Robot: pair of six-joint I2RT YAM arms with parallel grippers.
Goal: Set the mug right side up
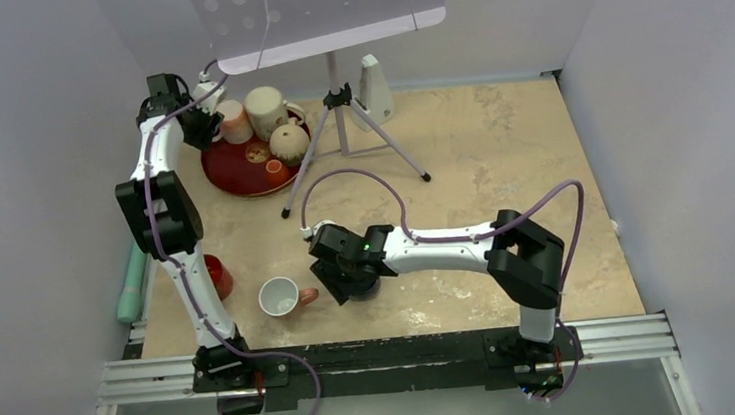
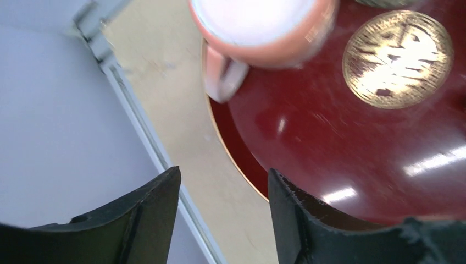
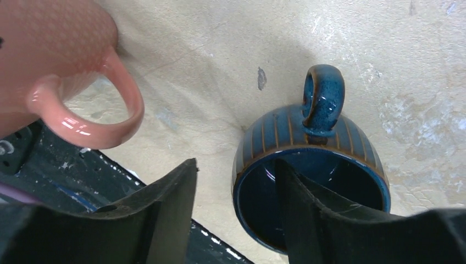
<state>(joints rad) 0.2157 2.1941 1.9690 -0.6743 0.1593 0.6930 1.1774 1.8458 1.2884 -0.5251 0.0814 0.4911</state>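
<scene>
Blue mug (image 3: 286,129), right end effector (image 3: 235,165) ajar

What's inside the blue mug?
Only dark glazed interior shows in the blue mug; nothing visible in it. One finger of the right gripper covers part of the inside.

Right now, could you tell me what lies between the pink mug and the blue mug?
Bare tabletop, in the right wrist view, separates the pink mug from the blue mug; one of the fingers hangs at its edge.
</scene>
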